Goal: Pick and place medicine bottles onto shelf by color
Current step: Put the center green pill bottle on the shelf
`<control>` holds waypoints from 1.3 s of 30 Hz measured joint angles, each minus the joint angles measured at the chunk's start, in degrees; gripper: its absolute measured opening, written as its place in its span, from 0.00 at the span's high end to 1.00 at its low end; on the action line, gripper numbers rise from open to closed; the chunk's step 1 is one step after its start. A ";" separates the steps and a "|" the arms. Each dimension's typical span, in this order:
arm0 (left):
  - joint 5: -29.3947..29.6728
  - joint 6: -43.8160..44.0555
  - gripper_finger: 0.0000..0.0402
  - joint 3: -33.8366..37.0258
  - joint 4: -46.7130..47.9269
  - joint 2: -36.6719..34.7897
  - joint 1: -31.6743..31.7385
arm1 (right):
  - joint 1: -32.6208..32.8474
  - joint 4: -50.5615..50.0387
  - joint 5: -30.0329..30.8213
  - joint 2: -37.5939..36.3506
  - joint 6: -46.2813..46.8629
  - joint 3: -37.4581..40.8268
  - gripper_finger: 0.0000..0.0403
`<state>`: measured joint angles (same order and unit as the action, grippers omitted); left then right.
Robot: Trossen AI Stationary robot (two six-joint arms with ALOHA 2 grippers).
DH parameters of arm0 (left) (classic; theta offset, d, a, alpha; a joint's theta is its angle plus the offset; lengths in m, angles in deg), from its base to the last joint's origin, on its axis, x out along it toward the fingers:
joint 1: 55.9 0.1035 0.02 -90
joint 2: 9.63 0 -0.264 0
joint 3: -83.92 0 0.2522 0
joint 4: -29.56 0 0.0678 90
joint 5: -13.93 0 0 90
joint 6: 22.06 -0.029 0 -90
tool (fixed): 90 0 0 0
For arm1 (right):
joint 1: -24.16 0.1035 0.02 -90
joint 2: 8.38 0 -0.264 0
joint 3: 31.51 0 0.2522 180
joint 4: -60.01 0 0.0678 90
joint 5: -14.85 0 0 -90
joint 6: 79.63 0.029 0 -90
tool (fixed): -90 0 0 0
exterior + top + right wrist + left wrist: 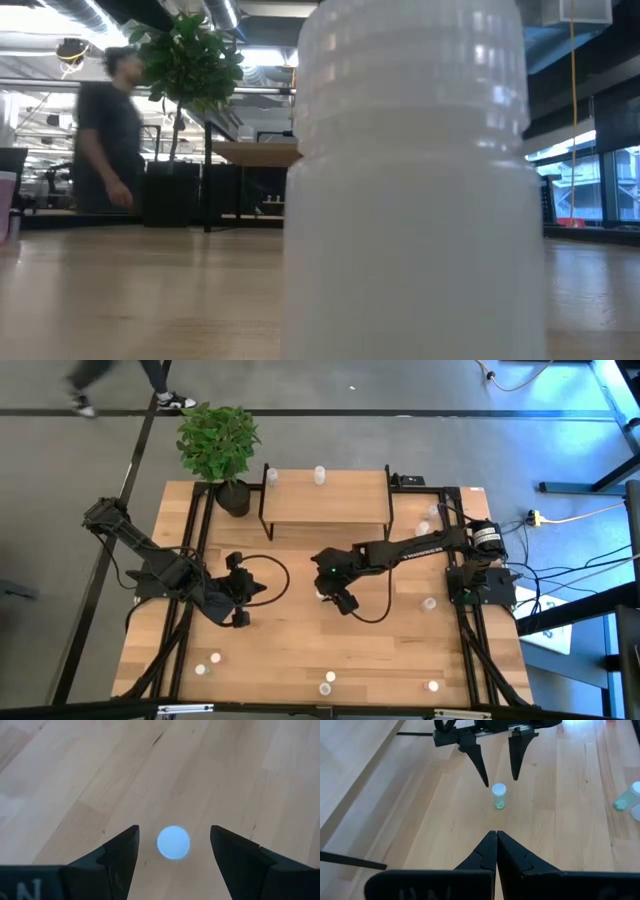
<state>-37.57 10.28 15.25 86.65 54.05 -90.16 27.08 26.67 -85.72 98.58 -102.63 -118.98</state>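
From my station, the low view is blocked in the middle by one medicine bottle (415,190) standing against the lens; its top and base are cut off, and I cannot read its cap colour. Behind it the shelf (255,152) shows only partly. A person (108,135) in the room is blurred. In the high view, a person's legs (120,385) are cut by the top edge. Cap colours of the front-edge bottles (327,682) are too small to tell.

Dark jointed arms, black cables, tapered pincer fingers (481,762).
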 joint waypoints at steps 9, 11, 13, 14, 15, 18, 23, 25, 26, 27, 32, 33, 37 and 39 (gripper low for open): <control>0.02 -0.02 1.00 0.00 0.00 0.00 0.00 | 0.15 1.25 0.03 0.80 0.15 1.03 0.38; 0.14 -0.03 1.00 0.00 0.00 0.00 0.00 | 0.15 2.31 0.00 1.32 0.05 1.00 0.38; 0.45 -0.02 1.00 0.00 0.00 0.00 0.00 | 0.15 2.13 0.00 2.06 0.04 0.96 0.38; 0.60 -0.02 1.00 0.00 -0.02 0.00 0.00 | 0.15 2.16 0.01 2.49 0.02 0.96 0.38; 0.61 -0.02 1.00 0.00 0.02 0.00 0.00 | 0.15 2.07 0.01 2.82 0.02 1.01 0.38; 0.79 -0.02 1.00 0.00 0.03 0.00 0.00 | 0.15 2.24 0.02 3.66 0.02 1.02 0.38; 0.94 -0.01 1.00 0.00 0.06 0.00 0.00 | 0.15 2.84 0.02 4.16 0.02 1.01 0.38; 0.96 0.00 1.00 0.00 0.09 0.00 0.00 | 0.15 2.78 0.34 4.15 0.03 1.00 0.38; 0.96 0.00 1.00 0.00 0.09 0.00 0.00 | 0.15 2.72 0.81 4.15 0.04 1.01 0.38; 0.97 0.00 1.00 0.00 0.11 0.00 0.00 | 0.15 2.71 1.10 4.15 0.03 1.00 0.38; 1.01 0.01 1.00 0.00 0.13 0.00 0.00 | 0.15 2.94 1.73 4.28 0.17 1.01 0.39; 1.01 0.00 1.00 0.00 0.13 0.00 0.00 | 0.15 3.15 1.95 4.28 0.17 1.00 0.39; 1.01 0.02 1.00 0.00 0.13 0.00 -0.02 | 0.15 3.14 1.97 4.28 0.20 1.00 0.42; 1.01 0.02 1.00 0.00 0.13 0.00 -0.02 | 0.15 3.19 1.96 4.28 0.20 1.00 0.44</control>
<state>-36.56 10.30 15.25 86.78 54.05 -90.18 27.23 29.85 -83.76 102.87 -102.43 -117.98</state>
